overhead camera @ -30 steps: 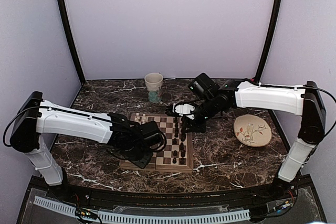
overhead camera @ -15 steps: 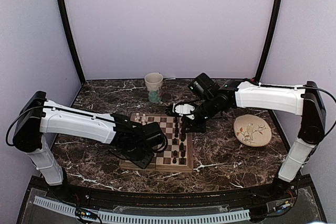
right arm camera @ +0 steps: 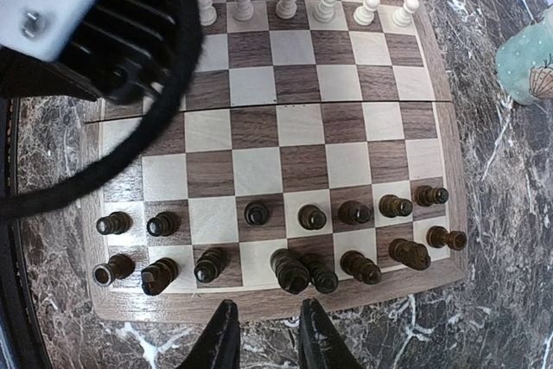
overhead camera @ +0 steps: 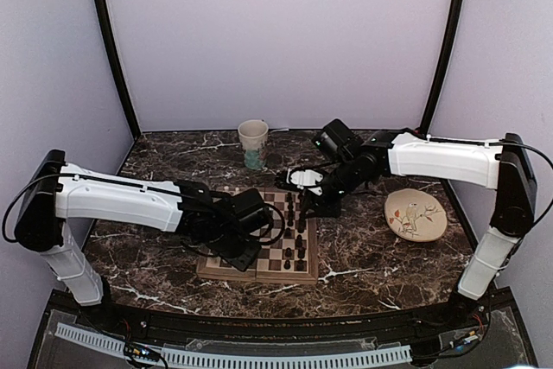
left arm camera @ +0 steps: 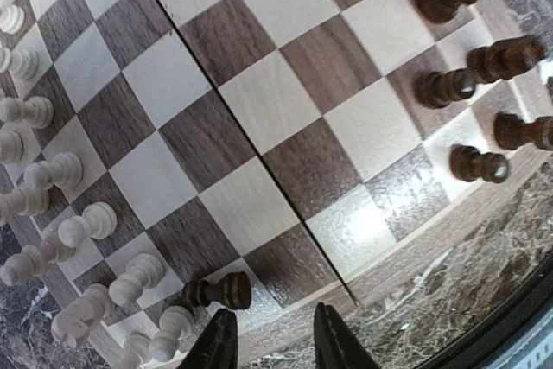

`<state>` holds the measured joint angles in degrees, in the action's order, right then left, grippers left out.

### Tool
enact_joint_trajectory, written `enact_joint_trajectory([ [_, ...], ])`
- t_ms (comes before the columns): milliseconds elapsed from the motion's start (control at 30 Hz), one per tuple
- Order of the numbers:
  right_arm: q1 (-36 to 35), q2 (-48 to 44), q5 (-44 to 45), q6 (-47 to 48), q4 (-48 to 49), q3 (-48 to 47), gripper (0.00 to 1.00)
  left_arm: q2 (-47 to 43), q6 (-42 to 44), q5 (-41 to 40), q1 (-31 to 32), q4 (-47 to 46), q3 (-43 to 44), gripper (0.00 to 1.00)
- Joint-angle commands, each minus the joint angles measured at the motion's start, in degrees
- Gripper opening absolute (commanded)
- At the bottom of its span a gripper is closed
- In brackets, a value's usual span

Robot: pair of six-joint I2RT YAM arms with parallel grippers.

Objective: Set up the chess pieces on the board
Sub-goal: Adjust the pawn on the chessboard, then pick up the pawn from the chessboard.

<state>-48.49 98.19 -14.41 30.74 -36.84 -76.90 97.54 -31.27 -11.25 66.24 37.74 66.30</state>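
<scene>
Overhead, the board (overhead camera: 259,276) lies mid-tabletop (overhead camera: 371,257) under both arms. From the left wrist, the left jaws stand spread and empty at the board's edge, just beside a dark pawn (left arm camera: 220,289) next to the cream pieces (left arm camera: 52,170). From the right wrist, the right jaws, likewise spread and empty, hover by the rows of dark pieces (right arm camera: 311,216).
</scene>
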Motion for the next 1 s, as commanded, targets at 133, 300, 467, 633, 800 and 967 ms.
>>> enact_joint_trajectory([
  [133, 1.16, -1.62, -4.06, -1.76, -3.16, -3.21, 0.26, -14.38, 2.75, -2.39, -2.46, -2.24, 0.00, 0.32],
  [300, -1.64, -0.28, -8.81, -5.54, -4.71, -6.15, 0.27, -23.30, 0.58, 0.21, -12.82, -5.39, -5.75, 0.33],
  [467, -11.24, 1.85, -3.76, -9.09, -1.36, -8.33, 0.28, -26.05, 1.74, -3.28, -18.90, -4.82, -5.14, 0.35],
  [633, -15.92, 8.45, -2.17, -14.23, -0.48, -14.36, 0.30, -28.90, 2.20, -5.51, -22.83, -6.13, -5.48, 0.36],
  [800, -18.90, 14.18, -0.27, -16.83, 0.15, -17.66, 0.32, -32.84, 1.24, -6.78, -24.07, -7.74, -7.64, 0.38],
  [967, -20.52, 19.47, 4.32, -18.61, -0.83, -21.26, 0.33, -35.26, 1.47, -7.55, -24.40, -7.10, -9.33, 0.42],
])
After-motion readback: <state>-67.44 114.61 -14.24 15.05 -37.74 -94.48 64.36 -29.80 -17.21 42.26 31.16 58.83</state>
